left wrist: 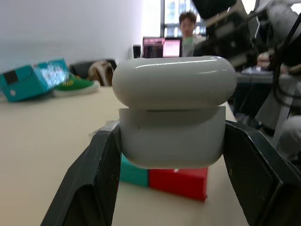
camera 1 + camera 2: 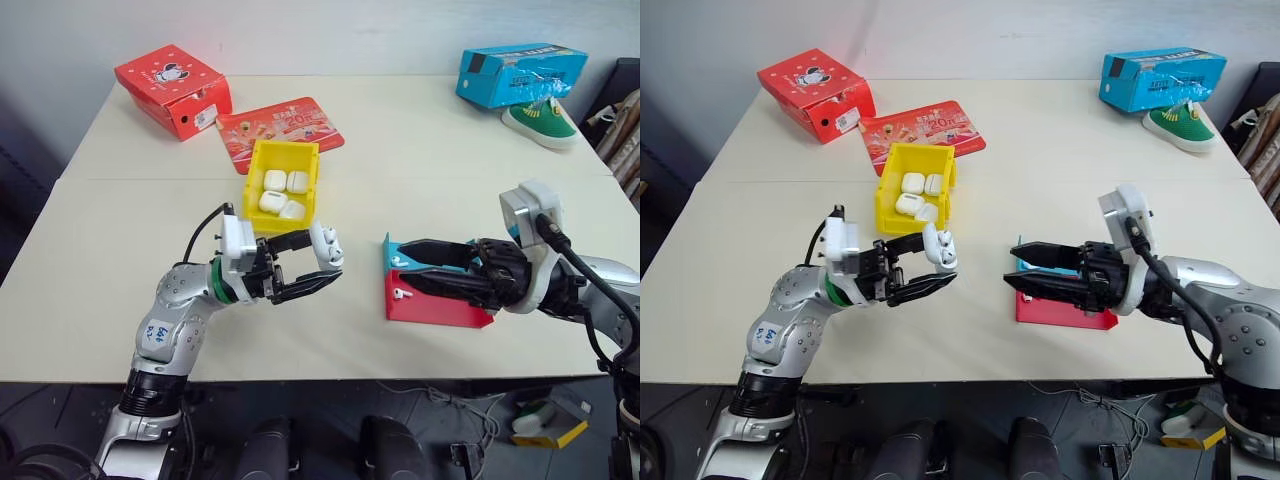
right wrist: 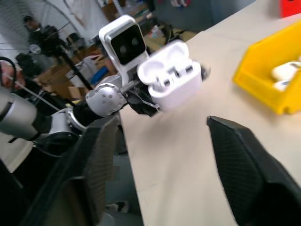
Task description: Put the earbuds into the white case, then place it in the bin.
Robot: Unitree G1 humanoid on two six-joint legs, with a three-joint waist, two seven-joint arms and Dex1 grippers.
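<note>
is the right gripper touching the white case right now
Apart. In the left eye view the right gripper sits over the tray, with bare table between it and the white case.

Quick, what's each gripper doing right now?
Left gripper: shut on the white case, lid open.
Right gripper: open, holding nothing.

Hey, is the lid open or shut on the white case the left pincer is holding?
Open. The white case has its lid flipped back, showing two earbuds seated inside.
</note>
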